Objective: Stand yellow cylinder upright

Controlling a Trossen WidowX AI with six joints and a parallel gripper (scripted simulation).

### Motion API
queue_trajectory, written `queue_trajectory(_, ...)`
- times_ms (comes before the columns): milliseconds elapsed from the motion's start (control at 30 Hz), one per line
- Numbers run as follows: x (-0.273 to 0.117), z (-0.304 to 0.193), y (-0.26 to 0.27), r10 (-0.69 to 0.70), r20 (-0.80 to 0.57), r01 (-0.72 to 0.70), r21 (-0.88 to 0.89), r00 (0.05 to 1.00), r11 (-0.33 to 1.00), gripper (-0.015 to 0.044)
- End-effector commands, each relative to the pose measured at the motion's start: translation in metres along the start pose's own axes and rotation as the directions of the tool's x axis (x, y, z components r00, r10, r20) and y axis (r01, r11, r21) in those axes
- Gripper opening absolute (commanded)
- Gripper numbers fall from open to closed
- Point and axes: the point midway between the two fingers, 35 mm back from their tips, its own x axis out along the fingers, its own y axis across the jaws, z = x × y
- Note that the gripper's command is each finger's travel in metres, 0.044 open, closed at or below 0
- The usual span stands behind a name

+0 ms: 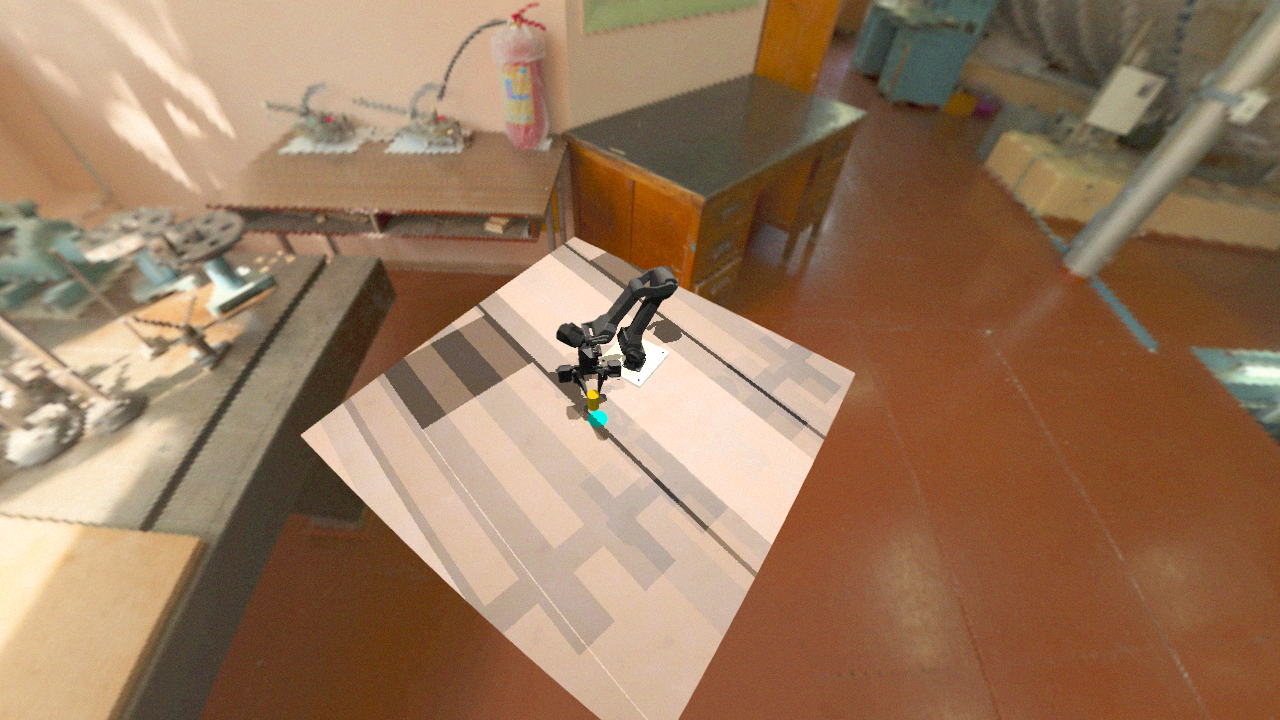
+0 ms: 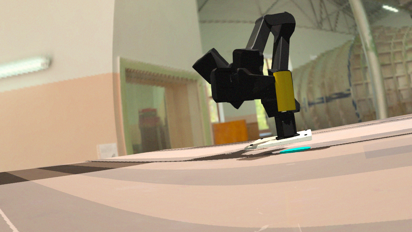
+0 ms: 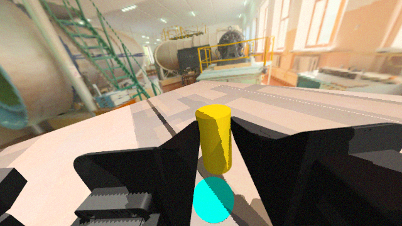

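The yellow tall cylinder (image 1: 593, 401) (image 2: 284, 91) (image 3: 217, 144) is held about upright in the air, with its lower end well above the table top. My gripper (image 1: 592, 394) (image 3: 214, 123) is shut on its upper part, one finger on each side in the wrist view. In the exterior view the fingertips are partly hidden by the cylinder and the arm. The flat cyan circle (image 1: 598, 419) (image 2: 295, 149) (image 3: 213, 200) lies on the table below the cylinder. In the wrist view it shows whole between the fingers, on the near side of the cylinder's lower end, partly in shadow.
The arm's white base plate (image 1: 651, 365) (image 2: 307, 134) lies close behind the cyan circle. The patterned table top (image 1: 716, 429) (image 2: 201, 201) (image 3: 119, 125) bears dark stripes and the arm's shadow. Its edges show in the top view, with desks and benches beyond.
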Motion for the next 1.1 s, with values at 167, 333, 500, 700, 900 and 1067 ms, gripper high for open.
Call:
queue_trajectory(167, 0.002, -0.021, 0.001, 0.003, 0.002, -0.003, 0.005, 1.0, 1.0, 0.0105)
queue_trajectory(333, 0.003, -0.031, 0.004, 0.003, 0.002, -0.003, 0.006, 1.0, 1.0, 0.0105)
queue_trajectory(500, 0.003, -0.041, 0.007, 0.003, 0.002, -0.003, 0.007, 1.0, 1.0, 0.0105)
queue_trajectory(700, 0.003, -0.05, 0.012, 0.003, 0.002, -0.003, 0.007, 1.0, 1.0, 0.0105)
queue_trajectory(900, 0.004, -0.055, 0.013, 0.003, 0.001, -0.003, 0.007, 1.0, 1.0, 0.0105)
queue_trajectory(1067, 0.004, -0.062, 0.013, 0.002, 0.0, -0.002, 0.007, 1.0, 1.0, 0.0105)
